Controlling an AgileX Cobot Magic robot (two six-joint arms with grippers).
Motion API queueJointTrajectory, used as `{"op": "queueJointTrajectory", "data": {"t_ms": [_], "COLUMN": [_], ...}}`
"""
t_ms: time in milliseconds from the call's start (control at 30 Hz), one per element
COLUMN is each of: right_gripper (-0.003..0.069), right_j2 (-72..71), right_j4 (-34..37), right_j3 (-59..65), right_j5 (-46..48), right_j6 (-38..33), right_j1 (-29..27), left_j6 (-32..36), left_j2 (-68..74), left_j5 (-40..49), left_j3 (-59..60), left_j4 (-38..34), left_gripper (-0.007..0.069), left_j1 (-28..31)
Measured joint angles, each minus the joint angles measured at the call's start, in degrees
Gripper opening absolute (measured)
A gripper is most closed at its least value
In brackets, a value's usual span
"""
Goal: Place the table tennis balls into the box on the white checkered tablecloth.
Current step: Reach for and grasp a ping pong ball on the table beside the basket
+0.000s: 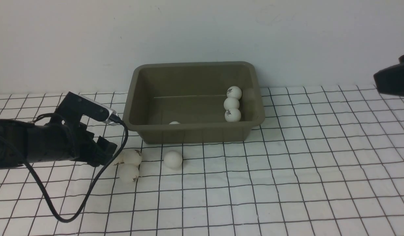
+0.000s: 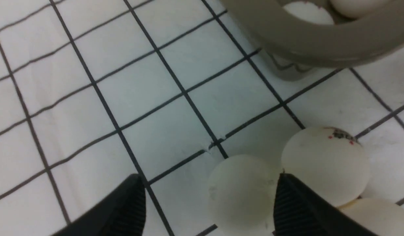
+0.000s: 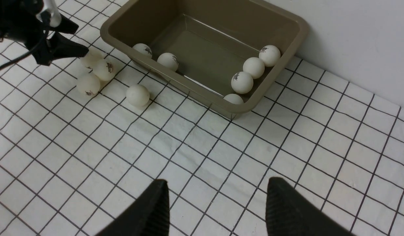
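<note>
The olive-grey box [image 1: 195, 134] stands at the back middle of the white checkered tablecloth [image 1: 287, 180]. Several table tennis balls lie inside it, three in a row by its right wall [image 1: 231, 103]. In front of the box's left corner are more balls: one alone [image 1: 173, 159] and a cluster of three [image 1: 128, 172]. My left gripper [image 1: 110, 155] is down at that cluster, open. One ball [image 2: 241, 193] sits between its fingers, close to one finger [image 2: 293, 203] and apart from the other. My right gripper [image 3: 218, 200] is open and empty, high over bare cloth.
A black cable [image 1: 74, 213] loops from the left arm down onto the cloth at the front left. A white wall [image 1: 202, 32] rises directly behind the box. Part of the right arm [image 1: 393, 78] shows at the right edge.
</note>
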Motion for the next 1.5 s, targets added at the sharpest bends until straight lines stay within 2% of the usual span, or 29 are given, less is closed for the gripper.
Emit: {"op": "queueJointTrajectory", "data": {"t_ms": [400, 667, 967, 1100, 1200, 1500], "right_gripper": [0.0370, 0.0370, 0.0370, 0.0370, 0.0370, 0.0370], "right_j2": [0.00, 0.00, 0.00, 0.00, 0.00, 0.00], "right_j4": [0.41, 0.41, 0.47, 0.53, 0.53, 0.56], "right_j3": [0.00, 0.00, 0.00, 0.00, 0.00, 0.00], "right_j5": [0.10, 0.21, 0.25, 0.25, 0.25, 0.25], "right_j6": [0.00, 0.00, 0.00, 0.00, -0.11, -0.61], "right_j1": [0.00, 0.00, 0.00, 0.00, 0.00, 0.00], "left_j6": [3.38, 11.36, 13.80, 14.13, 14.13, 14.13], "left_j2": [5.07, 6.85, 9.31, 9.46, 9.46, 8.75], "left_j5": [2.41, 2.53, 3.94, 3.94, 3.94, 4.06], "left_j3": [-1.31, -2.81, -3.57, -3.57, -3.64, -3.64], "left_j4": [-3.88, -7.48, -7.67, -7.67, -7.67, -7.69], "left_gripper": [0.0469, 0.0469, 0.0469, 0.0437, 0.0349, 0.0352], "left_j1": [0.00, 0.00, 0.00, 0.00, 0.00, 0.00]}}
